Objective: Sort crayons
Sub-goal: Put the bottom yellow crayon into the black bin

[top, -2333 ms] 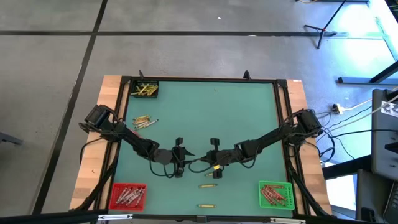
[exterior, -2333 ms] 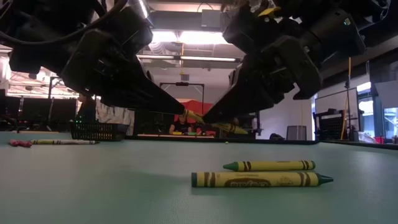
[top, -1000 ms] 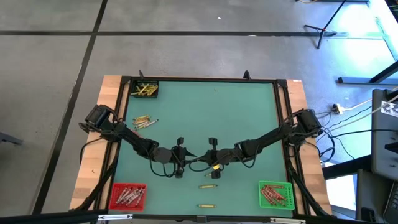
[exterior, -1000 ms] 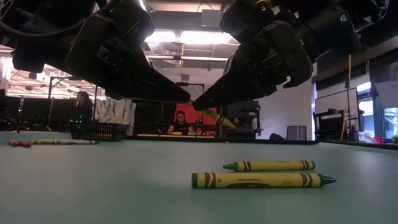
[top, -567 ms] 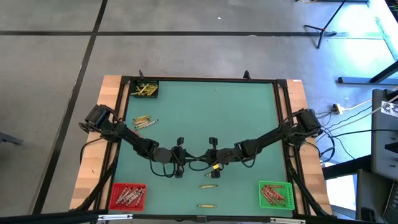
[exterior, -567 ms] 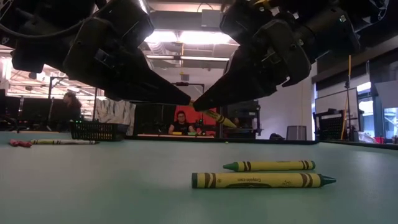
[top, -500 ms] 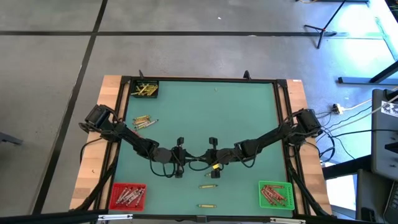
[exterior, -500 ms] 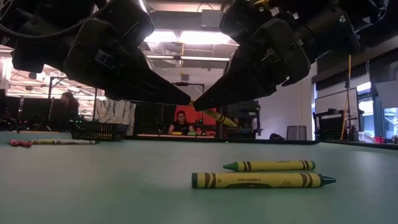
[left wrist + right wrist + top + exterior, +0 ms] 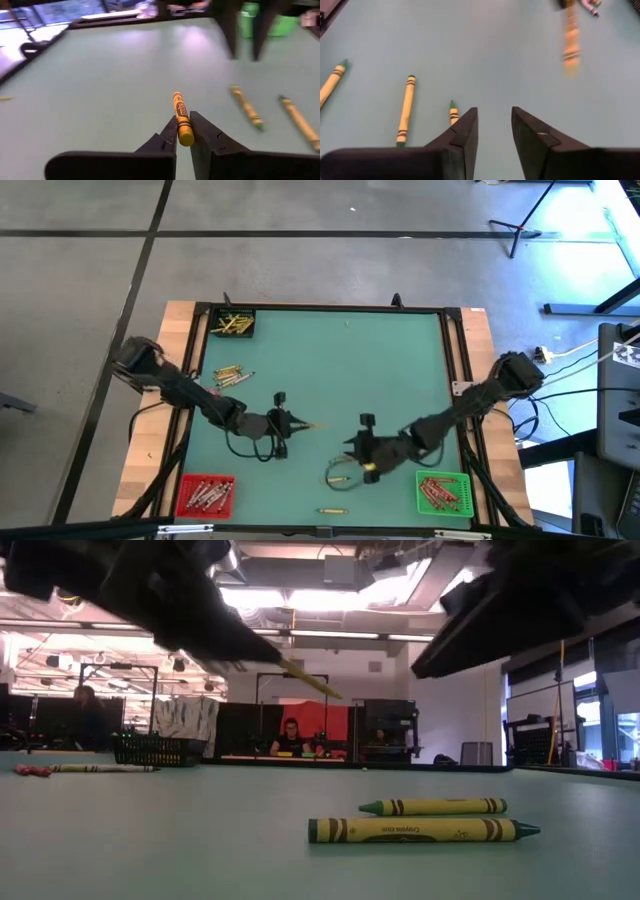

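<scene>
1. Yellow crayon (image 9: 180, 118) is pinched between the left hand's (image 9: 292, 423) fingers, its length poking out beyond the tips; the left wrist view shows this plainly, while the high view gives only a faint sliver at the fingertips.
2. In the low view the left hand (image 9: 262, 653) is cut off by the upper edge, with the crayon (image 9: 310, 678) slanting down from its tip, clear of the desk (image 9: 150, 840).
3. Right hand (image 9: 352, 448) sits at about 5 o'clock on the desk (image 9: 350, 350) in the high view; its fingers (image 9: 462, 135) stand apart with nothing between them.
4. Only a dark blurred mass of the right arm (image 9: 520, 600) shows in the low view.
5. Two green-tipped crayons (image 9: 425, 829) lie on the desk in the low view, one just behind the other.
6. The high view alone shows all three bins: black (image 9: 231, 324) at 11 o'clock with yellow sticks, red (image 9: 205, 495) at 7, green (image 9: 443, 491) at 5, plus loose crayons (image 9: 231, 374) at 9 o'clock.
7. A blurred crayon (image 9: 570, 47) in the right wrist view cannot be placed.
</scene>
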Tool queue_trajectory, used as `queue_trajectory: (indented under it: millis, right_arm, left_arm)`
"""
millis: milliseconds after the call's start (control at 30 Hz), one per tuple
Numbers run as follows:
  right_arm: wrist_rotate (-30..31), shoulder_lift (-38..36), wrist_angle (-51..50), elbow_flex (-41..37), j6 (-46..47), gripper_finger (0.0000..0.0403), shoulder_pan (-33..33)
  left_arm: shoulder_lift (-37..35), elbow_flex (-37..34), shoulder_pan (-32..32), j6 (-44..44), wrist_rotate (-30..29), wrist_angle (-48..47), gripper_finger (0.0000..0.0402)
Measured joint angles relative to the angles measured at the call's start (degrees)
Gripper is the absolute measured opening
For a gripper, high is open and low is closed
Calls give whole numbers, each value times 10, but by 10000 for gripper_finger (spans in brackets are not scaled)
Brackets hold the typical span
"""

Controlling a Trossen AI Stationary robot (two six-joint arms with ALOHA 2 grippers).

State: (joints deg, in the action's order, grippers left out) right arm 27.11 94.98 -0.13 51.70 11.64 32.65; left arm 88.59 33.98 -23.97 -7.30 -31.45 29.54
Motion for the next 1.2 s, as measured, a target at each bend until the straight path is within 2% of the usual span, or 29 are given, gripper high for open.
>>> queue_trajectory:
  millis: [133, 267, 467, 633, 767, 967, 1200]
  right_arm:
    - [29, 0, 10, -6, -14, 111, 13]
    - [31, 0, 54, -45, -41, 111, -7]
    - [-38, -22, 151, -131, -60, 111, -81]
    - [-104, -44, 291, -209, -90, 111, -141]
    - [-117, -46, 379, -252, -104, 111, -170]
    - [-117, -46, 389, -271, -116, 111, -209]
    - [-118, -45, 371, -271, -124, 111, -243]
  left_arm:
    - [-92, 0, 15, 1, -56, -112, 13]
    - [-181, 0, 53, 0, -118, -217, 13]
    - [-281, 0, 148, 0, -173, -353, 13]
    - [-318, 0, 251, -1, -210, -441, 13]
    - [-315, 0, 337, -2, -234, -478, 13]
    - [-300, 0, 458, 0, -200, -485, 13]
    - [-269, 0, 597, 0, -66, -485, 13]
